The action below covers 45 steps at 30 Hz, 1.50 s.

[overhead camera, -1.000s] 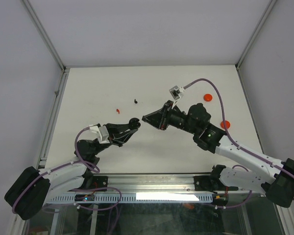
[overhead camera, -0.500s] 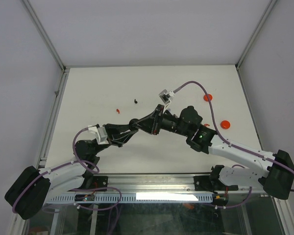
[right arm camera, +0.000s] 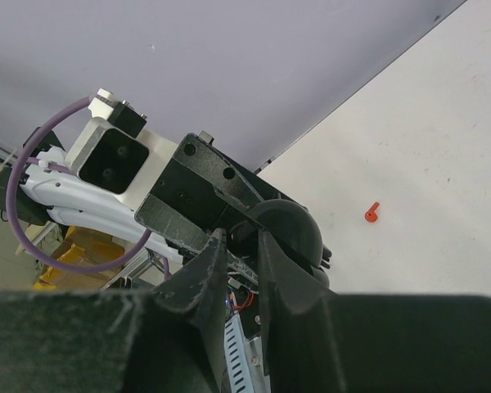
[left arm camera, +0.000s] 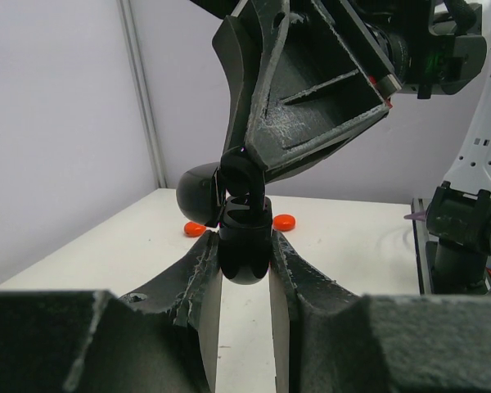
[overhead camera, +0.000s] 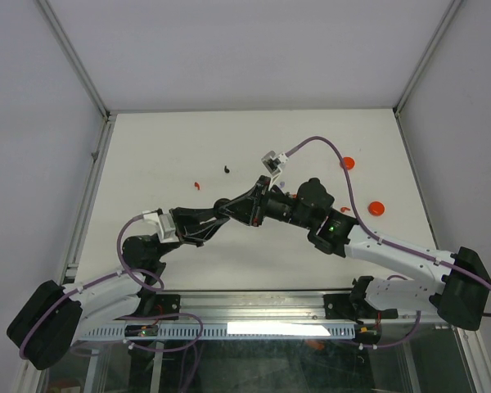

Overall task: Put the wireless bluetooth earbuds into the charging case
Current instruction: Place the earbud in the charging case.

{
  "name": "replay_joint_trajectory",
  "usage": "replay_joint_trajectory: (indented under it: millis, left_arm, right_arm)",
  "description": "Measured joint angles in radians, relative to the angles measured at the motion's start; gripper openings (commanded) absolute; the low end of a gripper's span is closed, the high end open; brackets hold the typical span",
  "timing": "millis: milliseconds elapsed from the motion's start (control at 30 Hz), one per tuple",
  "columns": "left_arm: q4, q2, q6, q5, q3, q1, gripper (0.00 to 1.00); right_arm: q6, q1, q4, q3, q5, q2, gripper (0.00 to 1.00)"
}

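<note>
The left gripper (left arm camera: 245,270) pinches an open black case (left arm camera: 244,246) between its jaws. Above it, the right gripper (left arm camera: 244,160) nips a black earbud (left arm camera: 242,173) at the case's mouth. The top view shows a red earbud (overhead camera: 196,186) and another black earbud (overhead camera: 227,169) on the surface (overhead camera: 147,155).

A white table (overhead camera: 147,147) sits inside a frame of pale grey walls (overhead camera: 229,49), with metal rails (overhead camera: 82,205) running along its edges. Two flat, round orange-red discs lie apart on the tabletop near its right edge, one (overhead camera: 348,162) farther back, the other (overhead camera: 377,208) nearer the front.
</note>
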Motion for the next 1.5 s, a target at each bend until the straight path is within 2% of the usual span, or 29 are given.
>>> replay_joint_trajectory:
  millis: [600, 1033, 1067, 1133, 1500]
  left_arm:
    - [0.032, -0.002, -0.041, -0.032, -0.006, 0.0, 0.06]
    - [0.044, 0.039, -0.075, -0.033, -0.013, 0.0, 0.06]
    - [0.048, 0.043, -0.076, -0.032, -0.013, 0.0, 0.06]
    - [0.055, 0.055, -0.078, -0.033, -0.013, 0.0, 0.06]
    - [0.081, 0.136, -0.079, -0.033, -0.019, 0.0, 0.06]
  right_arm:
    - [0.019, 0.006, 0.001, 0.0, 0.043, 0.0, 0.08]
    - [0.019, 0.006, -0.09, 0.02, 0.06, 0.0, 0.08]
    - [0.019, 0.006, -0.102, 0.026, 0.061, 0.0, 0.2]
    - [0.016, 0.006, -0.137, 0.042, 0.071, 0.001, 0.32]
    - [-0.039, 0.008, -0.321, 0.116, 0.145, 0.016, 0.34]
